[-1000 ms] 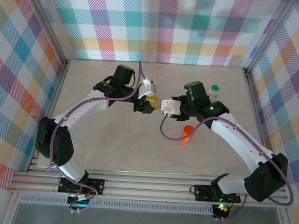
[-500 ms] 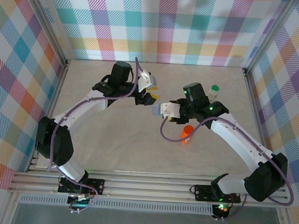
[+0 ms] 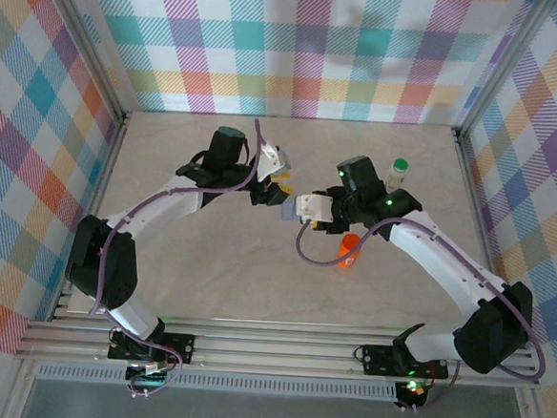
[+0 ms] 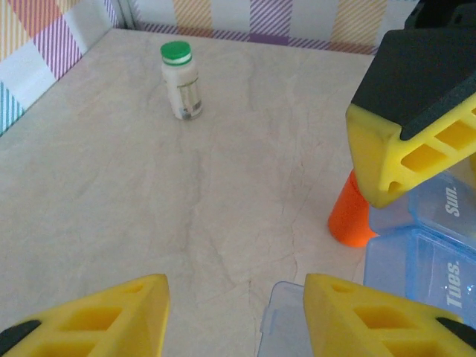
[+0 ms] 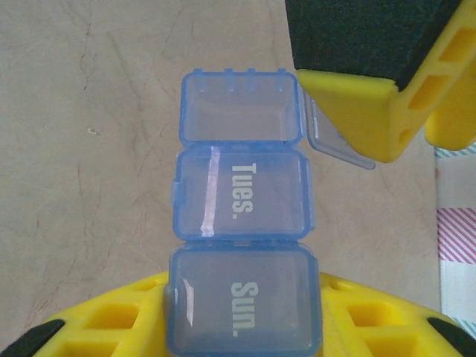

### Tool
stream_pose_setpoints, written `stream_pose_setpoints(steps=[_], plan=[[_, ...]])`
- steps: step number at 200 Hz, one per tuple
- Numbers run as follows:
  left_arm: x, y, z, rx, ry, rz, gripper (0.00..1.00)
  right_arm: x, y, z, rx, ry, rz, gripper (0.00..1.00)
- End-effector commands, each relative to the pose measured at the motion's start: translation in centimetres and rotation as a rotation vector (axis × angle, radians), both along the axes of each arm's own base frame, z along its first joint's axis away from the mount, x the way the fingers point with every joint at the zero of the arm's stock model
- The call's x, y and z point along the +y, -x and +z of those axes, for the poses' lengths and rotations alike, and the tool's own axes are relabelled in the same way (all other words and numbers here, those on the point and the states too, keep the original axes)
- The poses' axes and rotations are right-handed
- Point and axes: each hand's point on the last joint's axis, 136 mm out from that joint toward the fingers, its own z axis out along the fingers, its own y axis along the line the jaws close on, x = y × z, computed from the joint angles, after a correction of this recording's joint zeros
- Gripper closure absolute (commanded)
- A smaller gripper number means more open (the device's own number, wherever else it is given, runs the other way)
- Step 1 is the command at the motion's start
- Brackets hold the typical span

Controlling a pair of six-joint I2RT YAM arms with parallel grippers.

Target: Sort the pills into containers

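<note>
Pincer work from both arms is meeting above the middle of the surface (image 3: 208,261), where the blue box (image 5: 242,216) is hanging in the air. Judging by what lies there, sorting is barely beginning. The far end compartment is standing open and looking empty, while those marked Tues. and Sun. are lying shut. No pill is showing in the box or on the surface, so all the filling is left to do.

The whitish bottle (image 4: 181,79) is standing upright towards the back wall with its green cap on. The orange bottle (image 4: 349,219) is sitting on the surface close by the right arm; whether it is capped cannot be told.

The right pincer (image 5: 242,327) is gripping the box at its Sun. end, its fingers pressing on both long sides. The left pincer (image 4: 234,316) is hovering at the open end, spread wide and clasping nothing. The swung-out lid (image 5: 338,145) is lying just beside one finger, and contact is unclear.
</note>
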Motion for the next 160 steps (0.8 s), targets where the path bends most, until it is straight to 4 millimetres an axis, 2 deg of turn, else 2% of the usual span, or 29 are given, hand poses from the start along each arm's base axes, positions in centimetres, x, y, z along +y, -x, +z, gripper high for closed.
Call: stream_pose_setpoints(steps=[1, 35, 52, 67, 98, 122, 141, 152, 160], plan=[[0.5, -0.5, 1.4, -0.057, 0.025, 0.065, 0.50, 1.1, -0.4, 0.7, -0.009, -0.049, 0.012, 0.99], [2.1, -0.8, 6.7, -0.195, 0.140, 0.191, 0.47, 1.0, -1.1, -0.8, 0.015, -0.013, -0.002, 1.00], [3.8, -1.1, 7.6, -0.242, 0.145, 0.301, 0.46, 1.1, -1.8, -1.7, 0.037, -0.002, -0.006, 1.00], [5.6, -0.9, 7.4, -0.265, 0.157, 0.399, 0.45, 1.3, -2.6, -2.5, 0.059, 0.003, -0.009, 1.00], [8.0, 2.3, 6.3, -0.310, 0.250, 0.524, 0.46, 2.2, -4.7, -4.2, 0.103, 0.007, 0.000, 1.00], [9.5, 4.3, 4.4, -0.308, 0.249, 0.656, 0.45, 2.8, -6.4, -5.8, 0.144, 0.006, 0.005, 1.00], [12.5, 5.1, 4.1, -0.274, 0.340, 0.835, 0.42, 3.3, -8.0, -7.2, 0.180, -0.011, 0.006, 1.00], [15.4, 5.3, 3.9, -0.209, 0.421, 0.996, 0.29, 3.4, -9.0, -7.9, 0.192, -0.016, 0.009, 1.00], [17.8, 5.7, 3.7, -0.151, 0.480, 1.125, 0.08, 3.5, -9.7, -8.5, 0.200, -0.011, 0.007, 1.00]])
